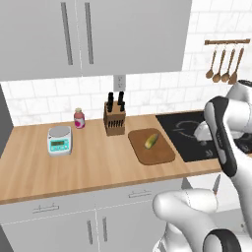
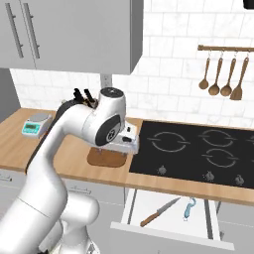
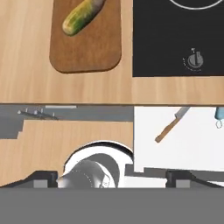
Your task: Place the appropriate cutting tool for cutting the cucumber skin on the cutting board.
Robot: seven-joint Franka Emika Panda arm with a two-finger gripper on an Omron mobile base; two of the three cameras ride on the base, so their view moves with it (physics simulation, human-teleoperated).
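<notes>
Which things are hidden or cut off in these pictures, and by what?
- Cutting board, right base view: mostly behind the arm; the cucumber on it is hidden there.
- Peeler, hand view: cut by the right edge.
- Gripper, hand view: fingertips barely rise above the bottom band, so open or shut is unclear.

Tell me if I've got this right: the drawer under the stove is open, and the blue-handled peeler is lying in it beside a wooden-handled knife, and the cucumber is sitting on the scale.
One thing is off: the cucumber lies on the cutting board, not on the scale, as the left base view shows. The rest holds: in the right base view the open drawer holds the peeler beside the wooden-handled knife.
</notes>
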